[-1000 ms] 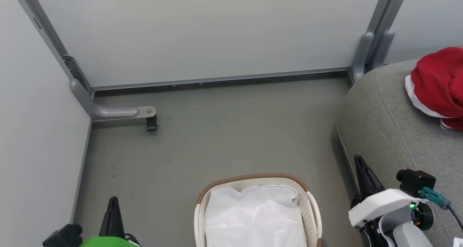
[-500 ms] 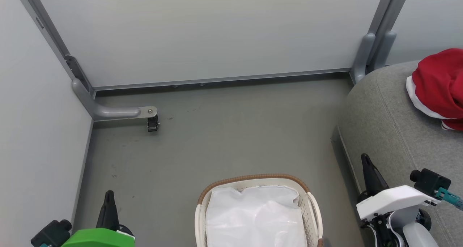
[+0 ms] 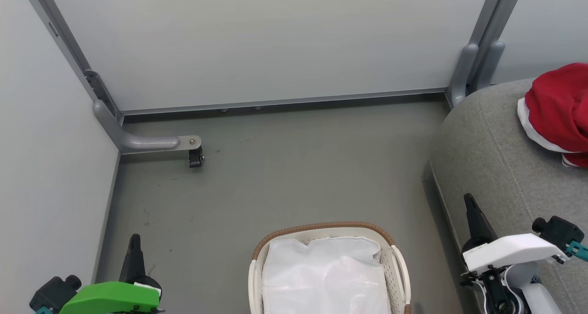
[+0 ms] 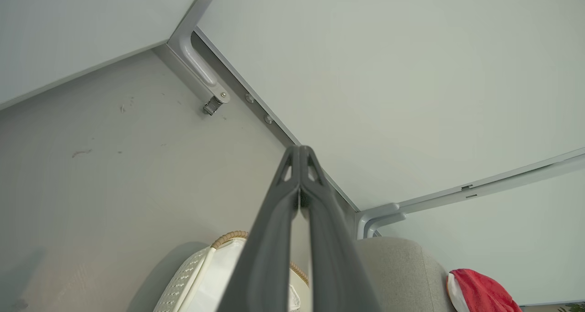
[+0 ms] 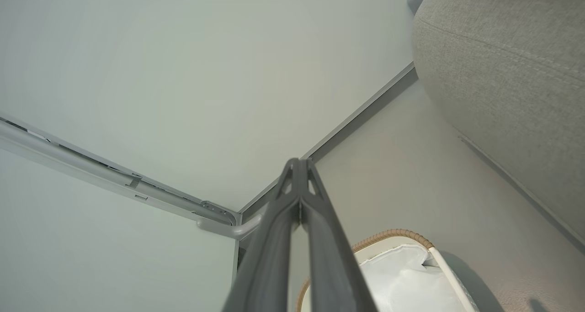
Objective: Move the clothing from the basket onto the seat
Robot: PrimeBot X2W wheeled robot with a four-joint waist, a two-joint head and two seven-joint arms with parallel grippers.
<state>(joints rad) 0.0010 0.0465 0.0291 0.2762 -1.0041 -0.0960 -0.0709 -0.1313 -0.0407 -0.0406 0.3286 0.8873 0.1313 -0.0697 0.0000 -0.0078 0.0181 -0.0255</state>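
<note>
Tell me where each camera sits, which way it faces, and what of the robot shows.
Head view: on the head, facing forward and down at basket, seat with clothing; left claw lower left, right claw lower right.
Left wrist view: on left wrist, facing along the shut left claw toward a wall corner.
Right wrist view: on right wrist, facing along the shut right claw.
Shared: all three show basket and seat.

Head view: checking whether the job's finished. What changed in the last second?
Both dark-fingered grippers, shut and empty, drifted outward: left gripper leftward, right gripper rightward. Nothing grasped or released. Red fabric clothing stayed on the grey woven seat; the off-white perforated basket kept only its white liner.
</note>
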